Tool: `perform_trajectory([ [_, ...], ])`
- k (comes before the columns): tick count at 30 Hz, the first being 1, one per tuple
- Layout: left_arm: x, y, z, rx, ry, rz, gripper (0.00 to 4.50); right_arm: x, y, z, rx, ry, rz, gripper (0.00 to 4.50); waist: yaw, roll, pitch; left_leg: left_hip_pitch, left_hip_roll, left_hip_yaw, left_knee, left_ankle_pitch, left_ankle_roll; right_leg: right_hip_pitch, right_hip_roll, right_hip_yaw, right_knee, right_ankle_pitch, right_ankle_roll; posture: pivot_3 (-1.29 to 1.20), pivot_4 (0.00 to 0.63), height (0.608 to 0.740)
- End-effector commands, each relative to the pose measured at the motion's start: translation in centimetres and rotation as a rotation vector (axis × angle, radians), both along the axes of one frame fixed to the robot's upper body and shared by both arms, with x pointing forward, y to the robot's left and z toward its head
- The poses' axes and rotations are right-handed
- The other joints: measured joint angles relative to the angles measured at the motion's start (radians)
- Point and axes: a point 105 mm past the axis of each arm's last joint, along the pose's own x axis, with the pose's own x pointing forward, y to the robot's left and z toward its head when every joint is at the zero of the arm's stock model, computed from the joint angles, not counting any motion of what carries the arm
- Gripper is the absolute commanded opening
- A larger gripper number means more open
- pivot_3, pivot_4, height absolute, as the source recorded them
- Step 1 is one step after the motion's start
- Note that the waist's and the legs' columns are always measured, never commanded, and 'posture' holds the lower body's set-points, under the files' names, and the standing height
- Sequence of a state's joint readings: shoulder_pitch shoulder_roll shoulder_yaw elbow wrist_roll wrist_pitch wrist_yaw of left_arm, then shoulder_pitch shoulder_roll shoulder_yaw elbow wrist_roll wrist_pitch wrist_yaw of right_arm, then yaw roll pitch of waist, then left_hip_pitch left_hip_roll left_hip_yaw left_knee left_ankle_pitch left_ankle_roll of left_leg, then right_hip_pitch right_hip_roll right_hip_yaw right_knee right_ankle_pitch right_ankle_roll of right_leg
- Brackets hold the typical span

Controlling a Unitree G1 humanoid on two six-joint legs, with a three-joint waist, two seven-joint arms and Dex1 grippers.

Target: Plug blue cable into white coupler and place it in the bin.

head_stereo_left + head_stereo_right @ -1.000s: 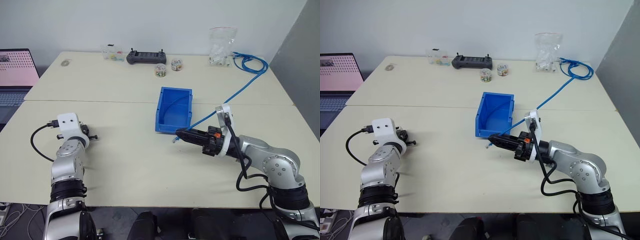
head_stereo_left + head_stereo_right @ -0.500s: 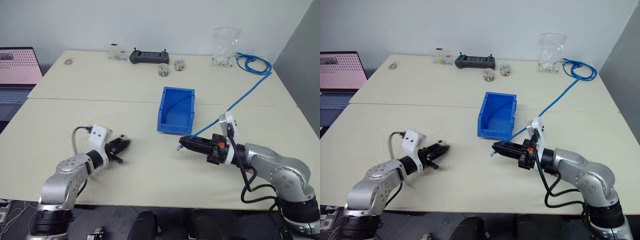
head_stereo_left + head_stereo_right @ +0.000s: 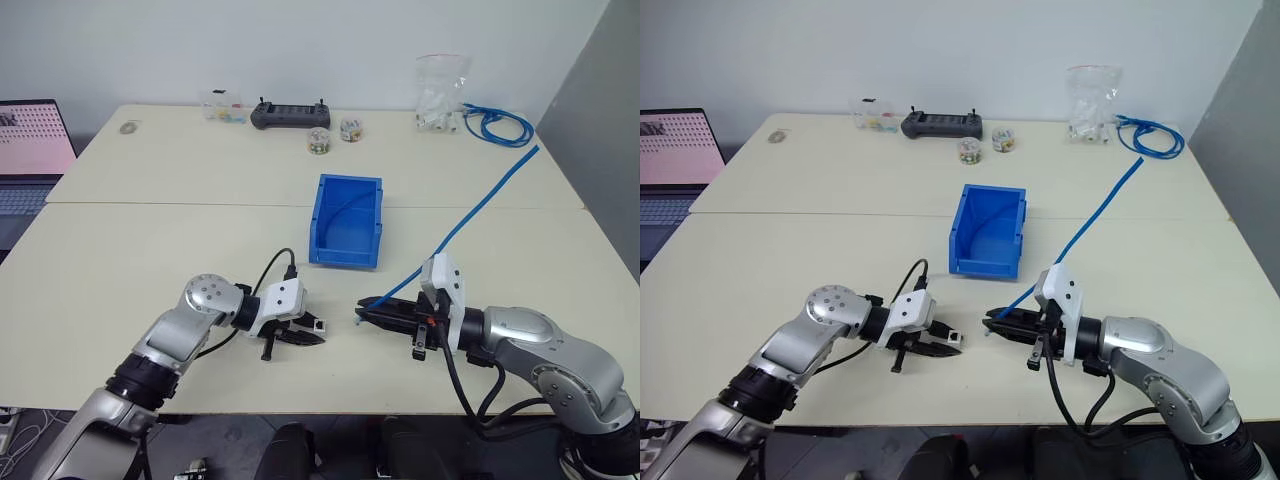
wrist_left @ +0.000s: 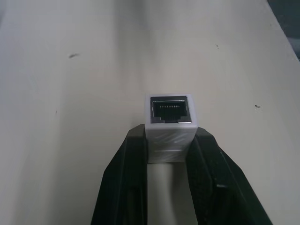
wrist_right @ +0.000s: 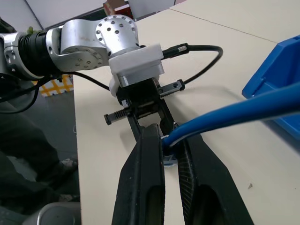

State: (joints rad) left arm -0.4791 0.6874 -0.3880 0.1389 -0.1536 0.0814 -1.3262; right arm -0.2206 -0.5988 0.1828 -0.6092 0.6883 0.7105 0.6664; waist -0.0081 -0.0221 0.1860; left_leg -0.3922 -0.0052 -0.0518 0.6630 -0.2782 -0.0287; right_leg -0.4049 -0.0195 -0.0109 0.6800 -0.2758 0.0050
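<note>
My left end effector (image 3: 312, 334) clamps the white coupler (image 4: 169, 121), right end effector (image 3: 366, 309) pinches the blue cable (image 3: 470, 215) plug at its 3 o'clock; slight tilt risks jamming outside the socket.

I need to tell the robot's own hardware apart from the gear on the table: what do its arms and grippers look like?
Both arms are silver-grey metal with rounded joints and black bands. Each wrist carries a white block, with a black cable looping from it. The left gripper and right gripper each have two slim black fingers that taper toward the tips. The left arm's round joint has a ring of small holes.
</note>
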Motion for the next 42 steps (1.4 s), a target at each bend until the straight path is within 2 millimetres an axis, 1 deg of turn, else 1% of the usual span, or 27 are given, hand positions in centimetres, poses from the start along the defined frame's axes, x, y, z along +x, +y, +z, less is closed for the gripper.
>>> perform_trajectory([
  [1, 0.0, 0.0, -1.2, 0.042, 0.005, -0.018, 0.78, 0.1, 1.0, 0.2, -0.031, -0.089, 0.057, 0.11, 0.0, 0.0, 0.0, 0.0, 0.0, 0.0, 0.0, 0.0, 0.0, 0.0, 0.0, 0.0, 0.0, 0.0, 0.0, 0.0, 0.15, 0.74],
  [5, -0.3, -0.3, -1.4, 0.05, 0.007, -0.018, 0.78, 1.0, 2.7, -1.3, -0.067, -0.097, 0.085, 0.11, -0.001, 0.0, -0.001, 0.001, 0.0, 0.0, 0.001, 0.0, 0.0, 0.001, 0.0, 0.0, 0.0, 0.0, 0.0, 0.0, 0.15, 0.74],
  [10, -0.4, -0.5, -1.0, 0.039, 0.03, 0.016, 0.78, 1.7, 3.8, -2.1, -0.106, -0.125, 0.097, 0.11, 0.003, 0.0, -0.001, 0.0, -0.001, 0.0, 0.001, 0.0, 0.0, 0.001, 0.0, 0.0, 0.0, 0.002, -0.004, 0.0, 0.15, 0.74],
  [14, -0.3, -0.6, -0.9, 0.048, 0.036, 0.033, 0.78, 2.1, 4.3, -2.3, -0.123, -0.149, 0.097, 0.11, 0.003, 0.0, -0.001, 0.0, -0.001, -0.001, 0.001, 0.0, 0.0, 0.001, 0.0, 0.0, 0.001, 0.002, -0.004, 0.0, 0.15, 0.74],
  [19, -0.4, -0.4, -0.8, 0.057, 0.049, 0.047, 0.78, 2.7, 5.1, -1.9, -0.131, -0.182, 0.103, 0.11, 0.002, 0.0, -0.001, 0.0, -0.001, -0.001, 0.001, 0.0, 0.0, 0.001, 0.0, 0.0, 0.001, 0.002, -0.004, 0.0, 0.15, 0.74],
  [22, -0.4, -0.5, -0.7, 0.058, 0.048, 0.052, 0.78, 2.7, 5.2, -1.9, -0.133, -0.186, 0.107, 0.11, 0.002, 0.0, -0.001, 0.0, -0.001, -0.001, 0.001, 0.0, 0.0, 0.001, 0.0, 0.0, 0.001, 0.002, -0.004, 0.0, 0.15, 0.74],
  [31, -0.3, -0.5, -0.7, 0.048, 0.056, 0.075, 0.78, 2.3, 5.3, -2.6, -0.164, -0.173, 0.141, 0.11, 0.002, 0.0, -0.001, 0.0, -0.001, -0.001, 0.001, 0.0, 0.0, 0.001, -0.001, 0.0, 0.001, 0.002, -0.004, 0.0, 0.15, 0.74],
  [38, -0.2, -0.5, -0.6, 0.045, 0.056, 0.082, 0.78, 2.5, 5.3, -3.2, -0.18, -0.162, 0.15, 0.11, 0.002, 0.0, -0.001, 0.001, -0.001, -0.001, 0.001, 0.0, 0.0, 0.001, -0.001, 0.0, 0.002, 0.002, -0.004, 0.0, 0.15, 0.74],
  [42, -0.2, -0.3, -0.7, 0.05, 0.052, 0.082, 0.78, 3.0, 4.9, -2.9, -0.166, -0.155, 0.141, 0.11, 0.001, 0.001, -0.002, 0.001, 0.0, -0.001, 0.001, 0.0, 0.0, 0.001, -0.001, 0.0, 0.002, 0.002, -0.004, 0.0, 0.15, 0.74],
])
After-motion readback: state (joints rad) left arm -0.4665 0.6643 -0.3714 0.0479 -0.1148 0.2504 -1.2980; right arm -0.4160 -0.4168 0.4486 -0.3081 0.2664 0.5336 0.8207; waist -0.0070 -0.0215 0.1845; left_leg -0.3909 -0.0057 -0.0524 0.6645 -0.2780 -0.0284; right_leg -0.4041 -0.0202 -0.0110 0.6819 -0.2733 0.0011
